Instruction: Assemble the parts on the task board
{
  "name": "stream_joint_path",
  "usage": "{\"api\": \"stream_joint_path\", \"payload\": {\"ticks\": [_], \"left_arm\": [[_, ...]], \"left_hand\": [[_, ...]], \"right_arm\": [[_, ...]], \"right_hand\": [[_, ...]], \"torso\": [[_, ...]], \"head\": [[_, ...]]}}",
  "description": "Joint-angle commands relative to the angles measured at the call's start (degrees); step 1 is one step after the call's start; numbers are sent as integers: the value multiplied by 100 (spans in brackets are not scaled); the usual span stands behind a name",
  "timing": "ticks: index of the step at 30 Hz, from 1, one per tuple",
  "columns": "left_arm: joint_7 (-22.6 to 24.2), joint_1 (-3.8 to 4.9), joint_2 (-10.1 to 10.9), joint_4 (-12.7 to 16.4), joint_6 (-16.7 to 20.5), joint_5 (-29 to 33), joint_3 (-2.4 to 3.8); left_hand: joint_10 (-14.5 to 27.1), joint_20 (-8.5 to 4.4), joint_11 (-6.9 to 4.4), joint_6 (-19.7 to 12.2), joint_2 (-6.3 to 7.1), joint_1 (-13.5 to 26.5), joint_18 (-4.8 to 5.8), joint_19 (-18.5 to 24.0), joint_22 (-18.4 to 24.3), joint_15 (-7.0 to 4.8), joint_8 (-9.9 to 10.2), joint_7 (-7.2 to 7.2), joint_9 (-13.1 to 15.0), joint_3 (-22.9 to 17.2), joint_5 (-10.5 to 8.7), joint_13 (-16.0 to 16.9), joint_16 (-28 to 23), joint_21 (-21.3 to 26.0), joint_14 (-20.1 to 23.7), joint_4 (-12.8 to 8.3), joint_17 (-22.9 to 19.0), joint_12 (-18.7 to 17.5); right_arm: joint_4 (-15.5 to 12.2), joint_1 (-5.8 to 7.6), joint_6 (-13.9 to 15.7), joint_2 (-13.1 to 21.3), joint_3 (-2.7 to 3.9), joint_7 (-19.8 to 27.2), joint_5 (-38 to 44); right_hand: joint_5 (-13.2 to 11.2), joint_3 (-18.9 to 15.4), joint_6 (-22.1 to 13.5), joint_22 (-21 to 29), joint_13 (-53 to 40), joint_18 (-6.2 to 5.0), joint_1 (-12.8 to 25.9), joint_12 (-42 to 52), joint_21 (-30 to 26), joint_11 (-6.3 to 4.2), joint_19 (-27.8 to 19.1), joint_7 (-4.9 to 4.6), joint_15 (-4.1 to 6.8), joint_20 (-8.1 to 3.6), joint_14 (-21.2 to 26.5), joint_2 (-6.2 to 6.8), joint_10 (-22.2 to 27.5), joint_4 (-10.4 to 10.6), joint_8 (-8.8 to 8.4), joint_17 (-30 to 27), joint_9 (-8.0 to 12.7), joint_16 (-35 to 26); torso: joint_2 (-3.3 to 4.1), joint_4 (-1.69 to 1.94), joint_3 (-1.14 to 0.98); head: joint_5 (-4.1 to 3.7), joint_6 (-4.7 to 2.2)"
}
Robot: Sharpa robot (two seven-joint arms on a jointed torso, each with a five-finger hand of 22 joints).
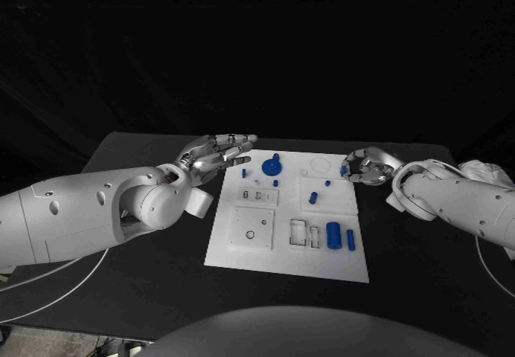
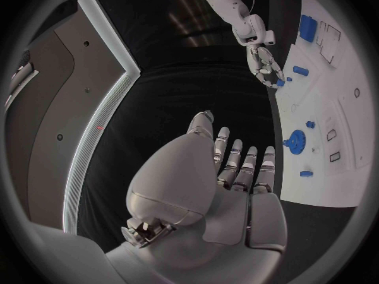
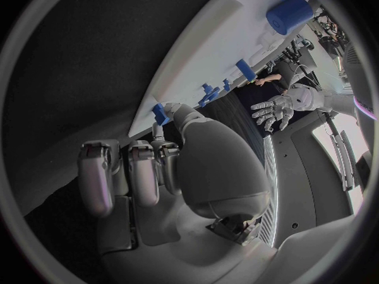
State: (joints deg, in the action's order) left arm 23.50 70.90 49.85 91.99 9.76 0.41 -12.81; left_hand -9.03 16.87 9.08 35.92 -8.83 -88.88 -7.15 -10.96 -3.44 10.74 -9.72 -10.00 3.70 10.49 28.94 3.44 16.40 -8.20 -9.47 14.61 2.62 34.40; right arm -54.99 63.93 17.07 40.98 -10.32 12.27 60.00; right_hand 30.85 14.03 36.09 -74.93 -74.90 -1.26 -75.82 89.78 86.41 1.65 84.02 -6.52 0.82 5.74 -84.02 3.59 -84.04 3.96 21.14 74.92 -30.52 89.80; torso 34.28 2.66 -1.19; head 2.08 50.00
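Note:
The white task board (image 1: 245, 253) lies in the middle of the black table. On it are a blue gear (image 1: 271, 165), a large blue cylinder (image 1: 334, 235) and several small blue parts. My left hand (image 1: 220, 156) hovers just off the board's far left corner, fingers spread and holding nothing. My right hand (image 1: 367, 165) is at the far right corner with its fingers curled in. Its thumb (image 3: 180, 117) reaches a small blue part (image 3: 160, 114) at the board's edge (image 1: 344, 170). Whether that part is pinched is unclear.
The board (image 2: 324, 170) has rectangular slots (image 1: 305, 233) and a square plate with a hole (image 1: 253, 225). Bare black table lies on both sides of the board, and its far edge is just beyond both hands.

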Motion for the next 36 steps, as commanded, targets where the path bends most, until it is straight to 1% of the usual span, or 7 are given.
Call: {"api": "stream_joint_path", "payload": {"ticks": [1, 6, 11, 15, 22, 31, 36], "left_arm": [[32, 2, -16, 10, -109, -25, 5], [32, 1, -18, 9, -109, -25, 5], [24, 1, -16, 5, -110, -25, 5], [14, 1, -18, -5, -114, -25, 5], [8, 1, -26, -10, -120, -25, 5], [4, -2, -18, -10, -117, -25, 4], [5, -5, -23, -15, -108, -25, 4]], "left_hand": [[-28, -7, 7, 22, -6, -70, 69, -26, -1, -32, -26, -13, 8, -37, 28, 9, 13, -31, -8, -3, 4, 18], [-28, -7, 7, 22, -6, -70, 69, -26, -1, -32, -26, -13, 8, -37, 28, 9, 13, -31, -8, -3, 4, 18], [-28, -7, 7, 22, -6, -70, 69, -26, -1, -32, -26, -13, 8, -37, 28, 9, 13, -31, -8, -3, 4, 18], [-28, -7, 7, 22, -6, -70, 69, -26, -1, -32, -26, -13, 8, -37, 28, 9, 13, -31, -8, -3, 4, 18], [-28, -7, 7, 22, -6, -70, 69, -26, -1, -32, -26, -13, 8, -37, 28, 9, 13, -31, -8, -3, 4, 18], [-35, -7, 15, 32, -5, -70, 79, -25, 0, -32, -34, -22, 9, -46, 28, 10, 16, -31, -4, -3, 3, 31], [-35, -7, 15, 32, -5, -70, 79, -25, 0, -32, -34, -22, 9, -46, 28, 10, 16, -31, -4, -3, 3, 31]], "right_arm": [[8, -4, -92, -16, 1, -25, 46], [13, -4, -79, -25, 1, -25, 46], [18, -4, -66, -26, 1, -35, 46], [28, -4, -65, -37, 1, -53, 47], [27, -4, -37, -44, 2, -88, 47], [-73, -3, 255, -17, 2, 16, 28], [-146, 2, 401, -9, 2, 69, 10]], "right_hand": [[44, 46, 81, -1342, -1510, 1, -52, 22, -18, 35, 181, 3, -29, 21, -598, 12, -596, -1, 72, 1508, -40, 20], [39, 60, 140, -1342, -1510, 1, -34, 22, -19, 32, 180, 9, -26, 20, -598, 6, -596, -11, 205, 1508, -126, 20], [31, 62, 151, -1343, -1510, 1, -28, 22, -18, 30, 181, 14, -25, 19, -598, 3, -596, -13, 244, 1508, -154, 20], [7, 70, 183, -1338, -1510, -2, -17, 22, -27, 24, 171, 22, -21, 17, -598, -15, -596, -15, 330, 1508, -215, 20], [5, 90, 261, -1338, -1510, -2, -15, 22, -27, 10, 171, 37, -9, 7, -598, -54, -596, -38, 537, 1508, -371, 20], [48, 129, 355, -1345, -1510, 2, -49, 22, -13, 7, 187, 34, -3, 0, -598, -83, -596, -80, 669, 1508, -463, 20], [68, 137, 404, -1342, -1510, 0, -45, 22, -18, 9, 181, 28, -1, -2, -598, -85, -596, -89, 716, 1508, -492, 20]], "torso": [[0, 1, 0], [-1, 2, 2], [3, 0, 3], [0, -5, 3], [-2, 2, 1], [-5, -7, 2], [-8, 9, 2]], "head": [[-4, 0], [0, 0], [6, 0], [13, 0], [17, 0], [46, 0], [43, 0]]}}
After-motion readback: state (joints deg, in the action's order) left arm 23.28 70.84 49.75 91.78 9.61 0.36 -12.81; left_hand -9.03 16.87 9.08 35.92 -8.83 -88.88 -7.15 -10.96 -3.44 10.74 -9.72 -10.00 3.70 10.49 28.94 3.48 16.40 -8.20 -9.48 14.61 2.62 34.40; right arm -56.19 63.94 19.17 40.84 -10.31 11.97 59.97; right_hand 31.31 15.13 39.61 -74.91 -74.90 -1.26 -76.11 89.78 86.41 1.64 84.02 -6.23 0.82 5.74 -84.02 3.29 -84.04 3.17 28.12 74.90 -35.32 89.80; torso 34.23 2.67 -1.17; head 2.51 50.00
